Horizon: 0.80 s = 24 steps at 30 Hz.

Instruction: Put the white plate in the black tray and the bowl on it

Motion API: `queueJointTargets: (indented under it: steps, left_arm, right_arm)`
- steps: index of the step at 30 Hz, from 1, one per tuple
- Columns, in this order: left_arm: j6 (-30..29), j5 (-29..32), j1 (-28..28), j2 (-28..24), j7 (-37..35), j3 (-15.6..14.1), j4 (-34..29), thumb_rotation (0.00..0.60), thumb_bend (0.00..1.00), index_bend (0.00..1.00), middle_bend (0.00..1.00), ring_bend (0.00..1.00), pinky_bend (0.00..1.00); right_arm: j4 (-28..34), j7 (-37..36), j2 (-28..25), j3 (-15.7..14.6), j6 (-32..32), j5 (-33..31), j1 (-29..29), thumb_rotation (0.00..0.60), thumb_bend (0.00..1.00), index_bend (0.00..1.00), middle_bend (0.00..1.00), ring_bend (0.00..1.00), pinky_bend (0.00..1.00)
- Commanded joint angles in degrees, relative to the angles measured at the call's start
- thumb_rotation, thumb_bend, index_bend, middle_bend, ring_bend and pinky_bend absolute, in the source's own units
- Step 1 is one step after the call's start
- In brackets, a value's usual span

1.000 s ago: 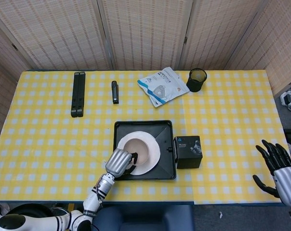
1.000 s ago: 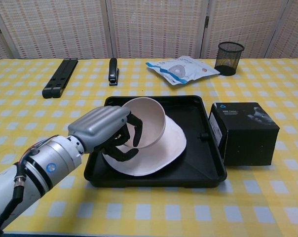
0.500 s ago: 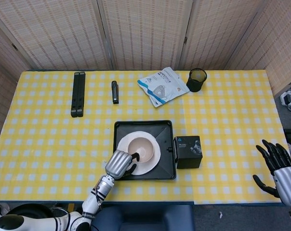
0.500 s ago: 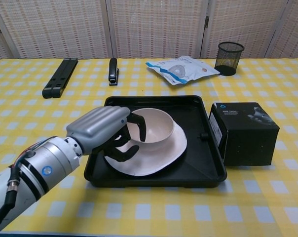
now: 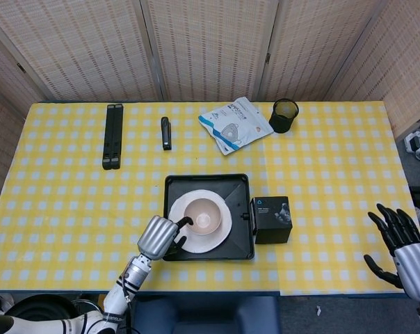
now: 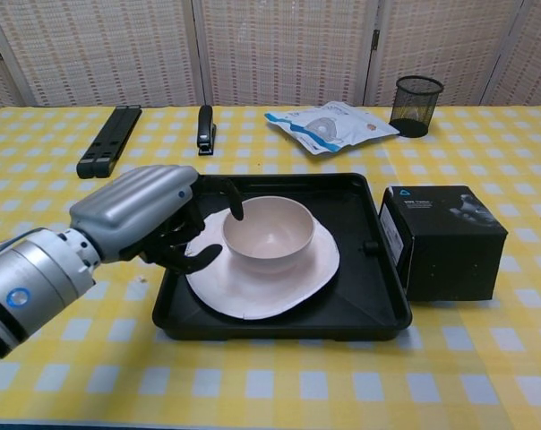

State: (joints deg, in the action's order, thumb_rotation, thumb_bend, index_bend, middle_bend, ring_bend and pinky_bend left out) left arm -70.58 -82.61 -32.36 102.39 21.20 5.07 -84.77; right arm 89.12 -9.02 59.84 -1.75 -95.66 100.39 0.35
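Chest view: we see the pale round bowl [image 6: 269, 235] upright on the white plate [image 6: 263, 273] inside the black tray [image 6: 378, 305], just right of our left hand [image 6: 150, 218], fingers loosely spread, holding nothing.

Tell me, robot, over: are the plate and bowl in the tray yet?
Left hand open, beside the bowl. Right hand open, far off. Bowl upright on white plate, plate in black tray. Nothing in the way.
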Motion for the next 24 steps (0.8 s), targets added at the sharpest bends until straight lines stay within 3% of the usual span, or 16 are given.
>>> queueJointTargets:
  steps: [1,3,6,10,14,19,24]
  left_arm:
    - [-7.1,-3.9,3.8,-4.5,-2.8,-1.6,0.3,0.600,0.43,0.36,0.97,0.84,0.93]
    - [-9.7,-4.2,5.7,-7.0,-4.5,-2.0,0.0,0.600,0.43,0.35,0.80,0.66,0.74]
    - [-12.8,-3.6,9.0,-12.3,-5.9,-2.9,-2.2,0.600,0.40,0.32,0.43,0.30,0.31]
    - [-17.8,-3.1,14.1,-19.3,-7.5,-4.3,-3.1,0.600,0.37,0.24,0.20,0.06,0.05]
    - [-20.3,-0.7,18.7,-25.4,-11.0,-5.6,-5.3,0.600,0.36,0.20,0.11,0.00,0.00]
    - [-23.8,2.6,23.8,-28.3,-11.7,-5.7,-5.7,0.600,0.35,0.19,0.06,0.00,0.00]
    - [-20.4,4.1,25.5,-31.6,-12.5,-7.5,-7.9,0.600,0.35,0.18,0.06,0.00,0.00]
  right_arm:
    - [0.0,0.4,0.1,-0.2,0.4,0.3,0.1,0.600,0.33,0.00,0.00,0.00,0.00]
    - [0.0,0.7,0.3,-0.2,0.6,0.3,0.2,0.600,0.33,0.00,0.00,0.00,0.00]
    - [0.1,1.3,0.7,-0.1,1.2,0.3,0.6,0.600,0.33,0.00,0.00,0.00,0.00]
    - [0.1,2.9,1.4,0.0,2.9,-0.1,1.2,0.600,0.33,0.00,0.00,0.00,0.00]
    - [0.6,4.8,1.9,0.1,4.9,-1.4,1.8,0.600,0.33,0.00,0.00,0.00,0.00]
    - [1.3,6.9,2.5,0.5,6.5,-2.6,2.3,0.600,0.33,0.00,0.00,0.00,0.00]
    - [1.4,8.0,3.0,1.1,7.3,-3.9,2.7,0.600,0.33,0.00,0.00,0.00,0.00]
